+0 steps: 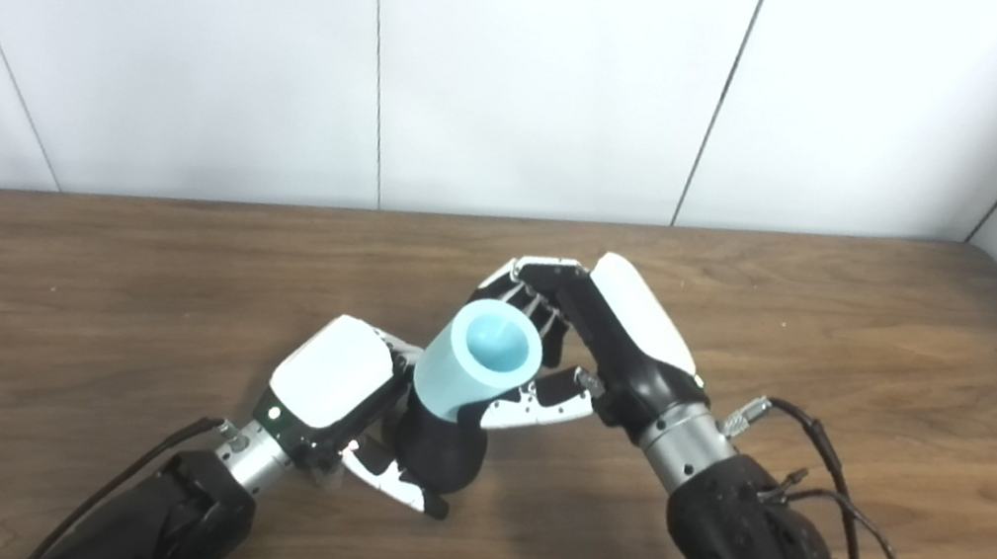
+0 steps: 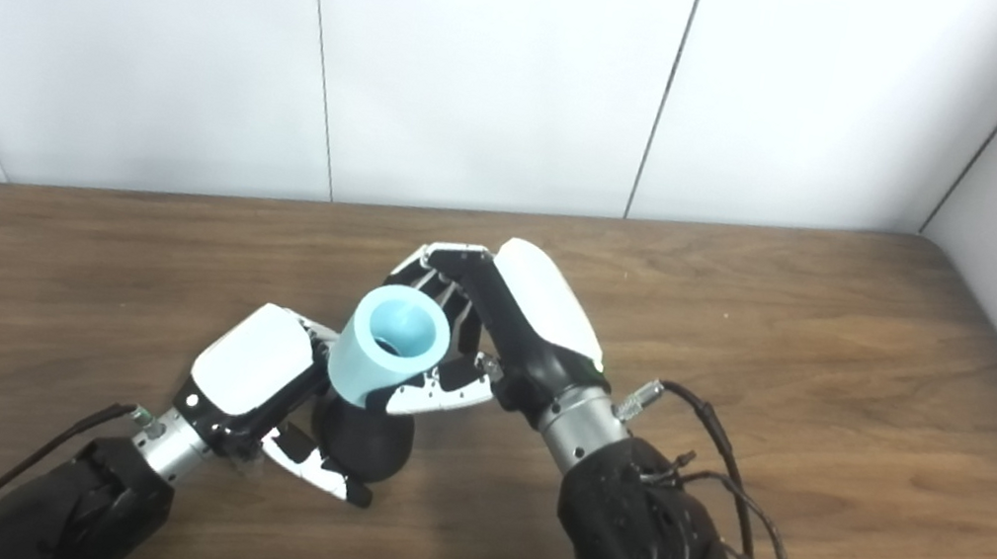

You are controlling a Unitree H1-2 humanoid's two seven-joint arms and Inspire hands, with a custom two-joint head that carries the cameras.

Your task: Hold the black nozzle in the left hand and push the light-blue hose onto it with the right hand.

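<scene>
The black nozzle (image 1: 438, 450) stands upright just above the table, with my left hand (image 1: 338, 391) shut on it from the left. The light-blue hose (image 1: 479, 364), a short thick tube with its open end facing up toward the camera, sits on top of the nozzle, tilted slightly right. My right hand (image 1: 595, 330) is wrapped around the hose from the right: fingers behind it, thumb in front. In the right eye view the hose (image 2: 389, 343) and nozzle (image 2: 362, 443) show the same stack.
The wooden table (image 1: 895, 362) spreads out on every side of the hands. White wall panels (image 1: 542, 67) rise behind its far edge and along the right. Black cables (image 1: 835, 493) loop off my right forearm.
</scene>
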